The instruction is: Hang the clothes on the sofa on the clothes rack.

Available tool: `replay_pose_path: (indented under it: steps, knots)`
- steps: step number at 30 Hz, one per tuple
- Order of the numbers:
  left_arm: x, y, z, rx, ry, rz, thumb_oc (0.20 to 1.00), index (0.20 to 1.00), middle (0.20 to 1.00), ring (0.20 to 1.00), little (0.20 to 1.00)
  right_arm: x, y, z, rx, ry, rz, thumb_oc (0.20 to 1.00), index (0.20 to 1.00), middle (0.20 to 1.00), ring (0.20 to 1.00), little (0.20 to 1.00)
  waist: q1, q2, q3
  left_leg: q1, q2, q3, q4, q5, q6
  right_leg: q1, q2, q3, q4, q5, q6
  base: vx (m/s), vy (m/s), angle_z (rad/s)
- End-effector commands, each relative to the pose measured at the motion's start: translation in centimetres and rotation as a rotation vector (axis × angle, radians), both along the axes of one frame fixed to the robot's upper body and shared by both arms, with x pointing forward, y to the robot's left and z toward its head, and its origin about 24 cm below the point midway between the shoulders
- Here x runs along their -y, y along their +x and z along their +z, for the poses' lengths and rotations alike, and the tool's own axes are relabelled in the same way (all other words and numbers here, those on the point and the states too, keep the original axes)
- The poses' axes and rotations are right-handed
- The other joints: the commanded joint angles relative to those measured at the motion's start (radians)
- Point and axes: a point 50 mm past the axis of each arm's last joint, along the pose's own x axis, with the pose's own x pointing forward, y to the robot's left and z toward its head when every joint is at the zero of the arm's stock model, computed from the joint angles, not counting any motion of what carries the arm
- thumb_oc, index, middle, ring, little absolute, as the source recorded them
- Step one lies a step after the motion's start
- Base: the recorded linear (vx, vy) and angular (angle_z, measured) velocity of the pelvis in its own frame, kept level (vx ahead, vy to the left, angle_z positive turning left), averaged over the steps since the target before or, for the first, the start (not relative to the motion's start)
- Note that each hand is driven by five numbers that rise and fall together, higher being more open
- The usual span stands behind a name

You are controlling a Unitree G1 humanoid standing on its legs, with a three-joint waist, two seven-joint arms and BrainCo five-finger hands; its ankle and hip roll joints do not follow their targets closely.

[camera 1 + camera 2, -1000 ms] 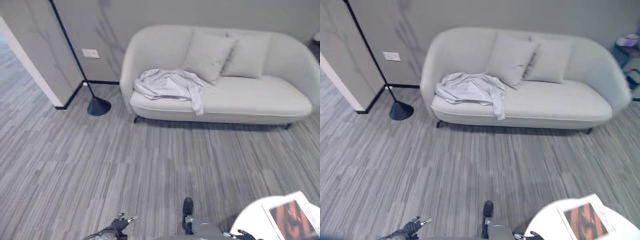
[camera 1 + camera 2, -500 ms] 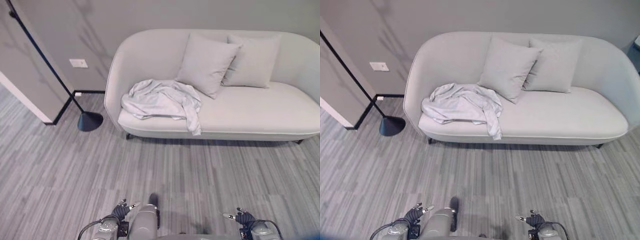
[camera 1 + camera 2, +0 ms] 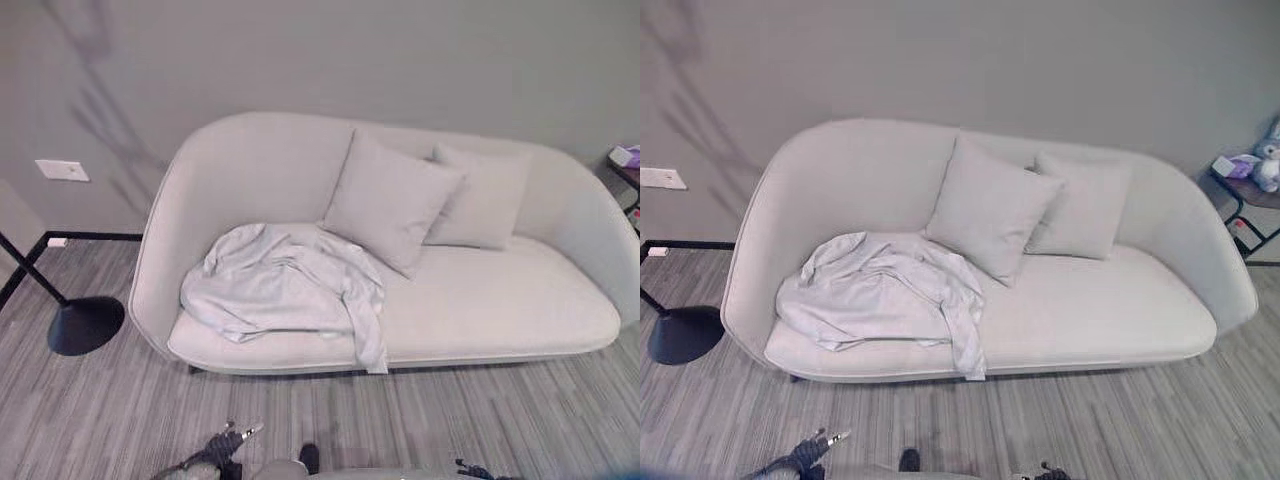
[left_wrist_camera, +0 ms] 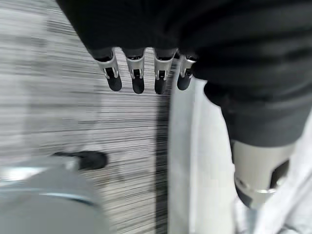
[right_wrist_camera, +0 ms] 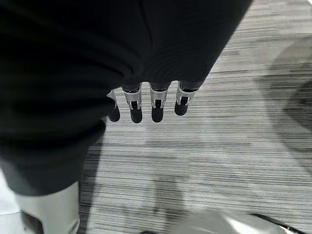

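Left eye view: pale garment (image 3: 285, 297) is lying crumpled on the left seat of the sofa (image 3: 520, 310), one sleeve hanging over the front edge. Nothing is being lifted yet; the whole task is remaining, and the clothes rack's foot is in sight. Left hand (image 3: 222, 445) is hovering low at the frame's bottom, well apart from the garment.

Right eye view: two cushions (image 3: 985, 208) are leaning against the backrest beside the garment, the nearer one touching it. Dark clothes rack base (image 3: 680, 333) is standing on the floor by the sofa's left end. Side table (image 3: 1245, 195) is carrying small items at far right.

Left wrist view: fingers (image 4: 136, 78) are hanging relaxed, grasping nothing.

Right wrist view: right hand (image 5: 153, 105) is likewise hanging released over striped floor (image 5: 234, 146).
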Motion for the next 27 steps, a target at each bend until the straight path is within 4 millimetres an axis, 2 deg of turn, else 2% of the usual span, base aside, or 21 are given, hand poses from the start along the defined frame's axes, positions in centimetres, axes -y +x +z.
replay_pose_path:
  steps: [1, 2, 3, 4, 5, 12, 19, 27]
  knots:
    - [-0.5, 1.6, 0.7, 0.075, 0.009, 0.005, 1.000, 1.000, 1.000, 1.000, 1.000, 1.2, 2.8, 1.0, 0.101, -0.024, 0.014, 1.000, 1.000, 1.000, 1.000, 1.000, -0.015, 0.058, 0.062, 0.019, 0.095, -0.038, -0.022, -0.009, -0.118, 0.012, -0.069, -0.141, -0.443, 0.222, -0.077, 0.38, -0.029, 0.99]
    - [-0.4, 2.6, 1.1, 0.103, 0.018, -0.021, 1.000, 1.000, 1.000, 1.000, 1.000, 1.3, 3.0, 1.2, 0.113, -0.026, 0.011, 1.000, 1.000, 1.000, 1.000, 1.000, -0.039, 0.056, 0.078, 0.053, 0.093, -0.066, -0.022, -0.037, -0.131, -0.003, -0.053, -0.169, -0.636, 0.167, -0.089, 0.37, -0.099, 1.16]
    - [-0.3, 2.9, 1.2, 0.114, 0.020, -0.033, 1.000, 1.000, 1.000, 1.000, 1.000, 1.3, 3.1, 1.2, 0.114, -0.028, 0.011, 1.000, 1.000, 1.000, 1.000, 1.000, -0.050, 0.049, 0.084, 0.068, 0.087, -0.079, -0.022, -0.053, -0.137, -0.002, -0.031, -0.152, -0.748, 0.166, -0.083, 0.41, -0.153, 1.36]
    - [0.0, 3.2, 1.3, 0.121, 0.021, -0.051, 1.000, 1.000, 1.000, 1.000, 1.000, 1.4, 2.9, 1.1, 0.109, -0.031, 0.006, 1.000, 1.000, 1.000, 1.000, 1.000, -0.061, 0.034, 0.082, 0.081, 0.078, -0.105, -0.022, -0.073, -0.140, 0.012, 0.004, -0.089, -0.894, 0.165, -0.069, 0.25, -0.111, 1.08]
    - [0.1, 3.2, 1.2, 0.121, 0.024, -0.056, 1.000, 1.000, 1.000, 1.000, 1.000, 1.2, 2.7, 1.0, 0.101, -0.031, 0.013, 1.000, 1.000, 1.000, 1.000, 1.000, -0.056, 0.029, 0.079, 0.086, 0.078, -0.098, -0.022, -0.081, -0.142, 0.035, 0.005, -0.086, -0.935, 0.168, -0.062, 0.21, -0.097, 0.81]
    - [0.6, 1.7, 0.5, 0.074, 0.002, -0.043, 1.000, 1.000, 1.000, 1.000, 1.000, 1.5, 0.8, 0.6, 0.044, -0.038, -0.003, 1.000, 1.000, 1.000, 1.000, 1.000, -0.049, 0.022, 0.048, 0.095, 0.089, -0.094, -0.022, -0.091, -0.155, 0.101, 0.026, -0.098, -1.016, 0.181, -0.074, 0.10, -0.055, 0.24]
    - [1.1, 0.3, -0.1, 0.014, -0.004, -0.057, 1.000, 1.000, 1.000, 1.000, 1.000, 1.5, -0.8, 0.2, -0.002, -0.039, -0.014, 1.000, 1.000, 1.000, 1.000, 1.000, -0.061, 0.028, 0.028, 0.117, 0.109, -0.082, -0.022, -0.102, -0.175, 0.147, 0.040, -0.095, -1.035, 0.150, -0.085, 0.06, -0.056, -0.06]
    - [1.4, 0.4, -0.2, 0.017, -0.012, -0.063, 1.000, 1.000, 1.000, 1.000, 1.000, 1.5, -1.6, 0.1, -0.024, -0.040, -0.016, 1.000, 1.000, 1.000, 1.000, 1.000, -0.074, 0.040, 0.019, 0.125, 0.124, -0.076, -0.022, -0.103, -0.192, 0.161, 0.052, -0.091, -1.035, 0.127, -0.095, 0.00, -0.040, -0.18]
